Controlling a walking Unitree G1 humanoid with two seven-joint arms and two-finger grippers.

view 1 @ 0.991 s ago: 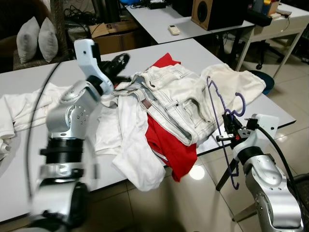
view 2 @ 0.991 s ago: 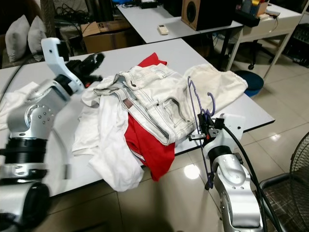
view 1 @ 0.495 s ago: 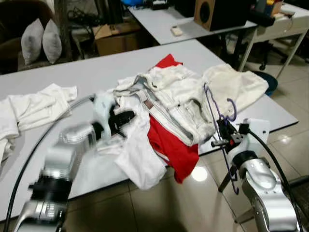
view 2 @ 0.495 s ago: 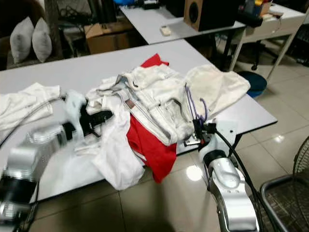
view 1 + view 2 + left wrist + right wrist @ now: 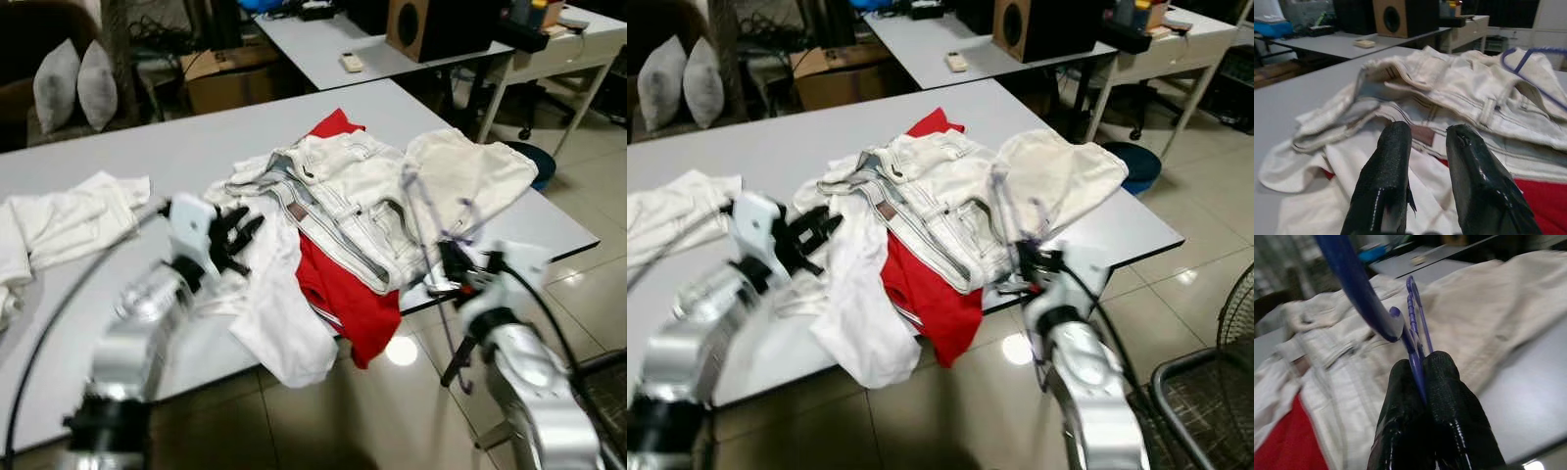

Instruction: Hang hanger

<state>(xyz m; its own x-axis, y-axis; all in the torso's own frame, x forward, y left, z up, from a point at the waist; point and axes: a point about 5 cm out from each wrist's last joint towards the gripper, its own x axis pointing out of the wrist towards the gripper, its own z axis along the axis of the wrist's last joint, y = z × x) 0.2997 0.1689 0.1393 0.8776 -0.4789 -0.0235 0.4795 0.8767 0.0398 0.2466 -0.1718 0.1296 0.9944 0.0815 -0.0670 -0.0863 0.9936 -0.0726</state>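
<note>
A purple plastic hanger [image 5: 1413, 333] stands upright at the table's near right edge, and my right gripper [image 5: 452, 270] is shut on it near the hook. In the eye views the hanger [image 5: 429, 211] is blurred, in front of a cream garment [image 5: 470, 171]. My left gripper [image 5: 238, 228] hovers low over a white shirt [image 5: 284, 313] at the left side of the clothes pile. In the left wrist view that gripper [image 5: 1429, 132] is open with nothing between its fingers, pointing at the white jeans [image 5: 1459, 93].
The grey table [image 5: 147, 147] carries a pile: white jeans [image 5: 353, 196], a red garment [image 5: 343, 284], more white clothes [image 5: 69, 211] at far left. Behind stand a second table with a speaker [image 5: 411, 24], pillows [image 5: 73, 78] and a cardboard box [image 5: 230, 64]. Tiled floor lies near right.
My left arm has swung down from high over the table to low beside the white shirt. The right gripper keeps the hanger at the table edge, now blurred.
</note>
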